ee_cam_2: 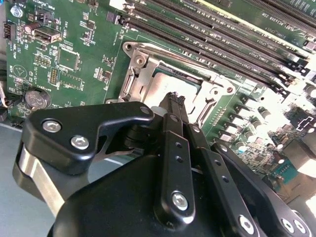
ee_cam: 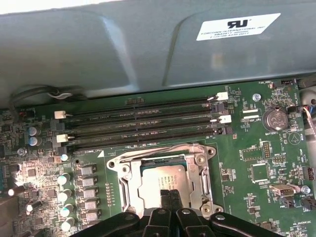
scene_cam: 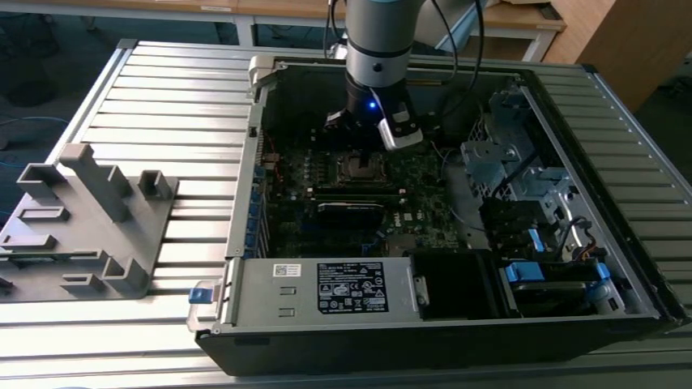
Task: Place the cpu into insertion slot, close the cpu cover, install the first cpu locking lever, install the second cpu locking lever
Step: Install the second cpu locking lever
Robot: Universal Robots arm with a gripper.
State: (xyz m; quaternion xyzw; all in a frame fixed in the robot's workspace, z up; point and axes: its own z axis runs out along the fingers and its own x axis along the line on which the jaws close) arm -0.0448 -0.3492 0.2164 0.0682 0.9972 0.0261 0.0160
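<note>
Inside the open computer case (scene_cam: 562, 162) on the desk (scene_cam: 162, 97), the claw (ee_cam: 170, 193) hangs just above the cpu (ee_cam: 165, 180) — its fingers pressed together, gripping nothing. The chip sits in the insertion slot (ee_cam: 163, 180), the cpu cover (ee_cam: 205, 180) down around it, near the long memory slots (ee_cam: 143, 121).

My black two-fingered gripper (ee_cam: 170, 193) hangs inside the open black computer case (scene_cam: 605, 308), its fingertips pressed together just above the dull silver-grey square cpu (ee_cam: 165, 178). That chip lies in the silver-rimmed square insertion slot (ee_cam: 114, 166), with the thin silver cpu cover (ee_cam: 205, 183) framing it. Four long black memory slots (ee_cam: 143, 123) run alongside the socket on the green motherboard (ee_cam: 256, 173). At the exterior view's left, a grey plastic fixture (scene_cam: 81, 227) stands on the ribbed metal table (scene_cam: 184, 105), beside the case.
</note>
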